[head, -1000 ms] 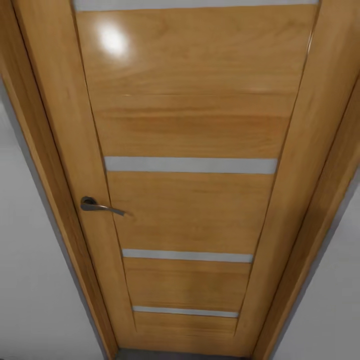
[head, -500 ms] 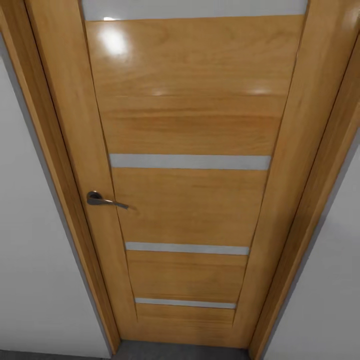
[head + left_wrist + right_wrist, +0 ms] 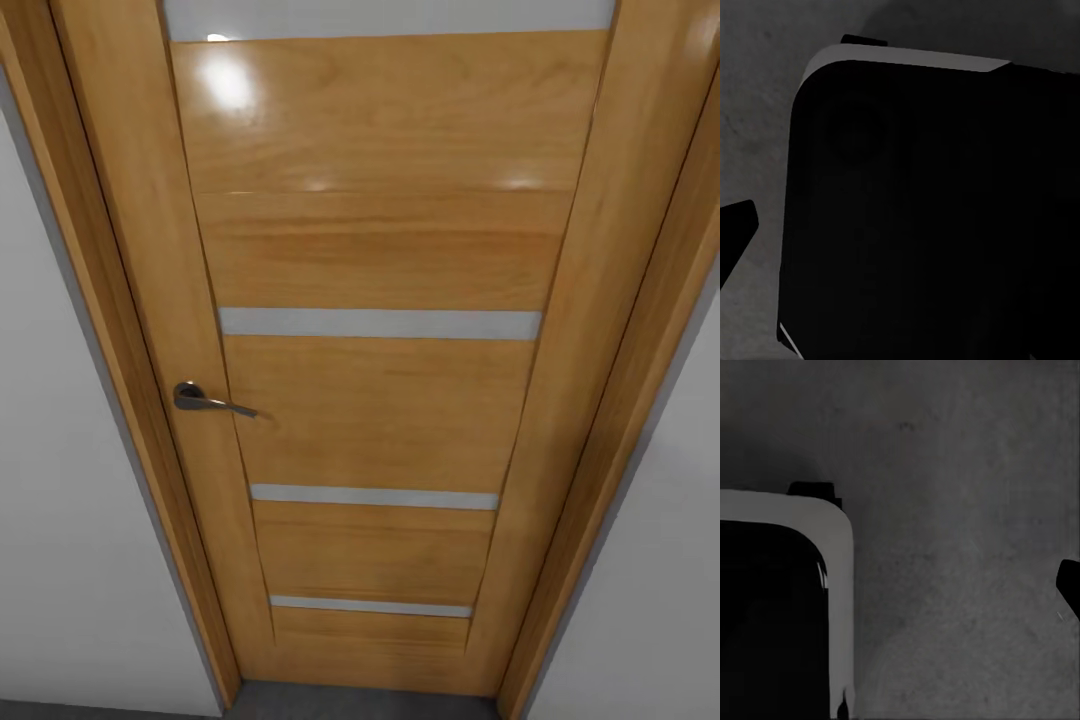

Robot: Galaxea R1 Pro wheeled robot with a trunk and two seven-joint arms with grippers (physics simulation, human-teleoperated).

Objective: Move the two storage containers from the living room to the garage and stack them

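Observation:
The two storage containers are out of view. The head view faces a closed wooden door [image 3: 380, 410] with frosted glass strips and a metal lever handle [image 3: 205, 400] on its left side. In the left wrist view one dark fingertip [image 3: 735, 225] juts in over the rough grey concrete floor [image 3: 757, 97]. Another dark fingertip [image 3: 1069, 581] pokes in at the edge of the right wrist view, above the same floor [image 3: 960, 510]. Nothing is seen between the fingers, and their spacing cannot be read.
White walls [image 3: 70, 560] flank the wooden door frame [image 3: 590, 480] on both sides. A thin strip of grey floor [image 3: 350, 702] lies at the door's foot. The robot's dark rounded base [image 3: 922, 217] looms large in the left wrist view, and its pale-edged corner [image 3: 772, 615] appears in the right wrist view.
A second ago the door stood closer in the head view; the camera has since drawn back a little, revealing a strip of floor. Nothing has shifted over the last half second.

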